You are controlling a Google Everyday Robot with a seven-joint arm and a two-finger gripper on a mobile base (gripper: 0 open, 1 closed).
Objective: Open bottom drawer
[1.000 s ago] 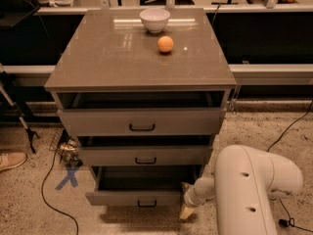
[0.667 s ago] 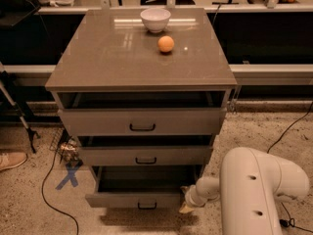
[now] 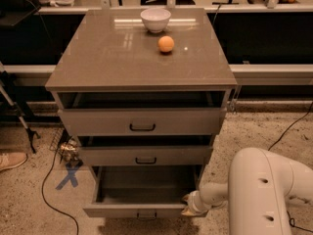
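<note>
Bottom drawer (image 3: pixel 117 210) at the cabinet's foot stands out farther than the two above it, grey box interior visible, small black handle (image 3: pixel 146 214) on its slim front. Claw (image 3: pixel 189 204) is low, at the drawer's right front corner, touching or just beside it; cannot tell if wide, narrow or shut. White arm (image 3: pixel 264 190) at lower right. Middle drawer (image 3: pixel 145 155) and top drawer (image 3: pixel 142 122) are slightly open. Worktop (image 3: pixel 112 58) carries a white bowl (image 3: pixel 155 19) and an orange ball (image 3: pixel 166 44), apart.
</note>
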